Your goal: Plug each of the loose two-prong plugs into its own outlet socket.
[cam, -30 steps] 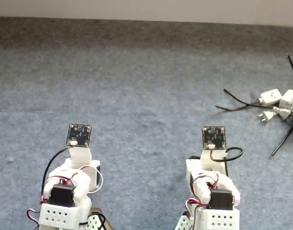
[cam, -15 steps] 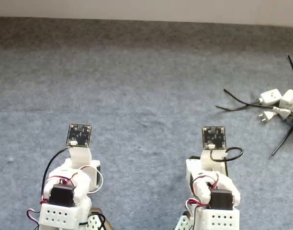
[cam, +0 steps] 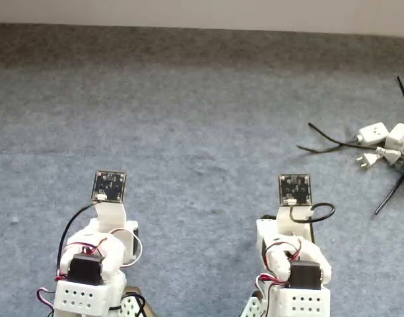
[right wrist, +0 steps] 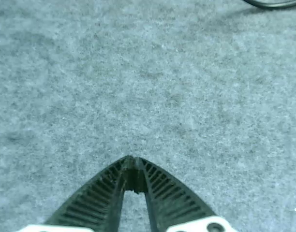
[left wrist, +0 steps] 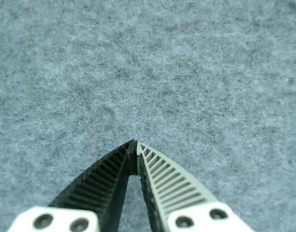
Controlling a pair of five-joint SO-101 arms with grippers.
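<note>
The left gripper (left wrist: 135, 145) and right gripper (right wrist: 131, 160) hover at the near edge of the bench (cam: 189, 99), claws pinched together on nothing, apparently parked. The tangle of white plugs and sockets (cam: 385, 146) lies well apart at the right edge, awaiting pickup.

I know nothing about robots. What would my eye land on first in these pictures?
Probably the tangle of white plastic plugs and sockets with thin black cables, lying at the far right edge of the grey carpeted table. Next, the two white plastic robot arms with red and black wires, one beside the other at the near edge, both with ribbed jaws shut on nothing.
</note>
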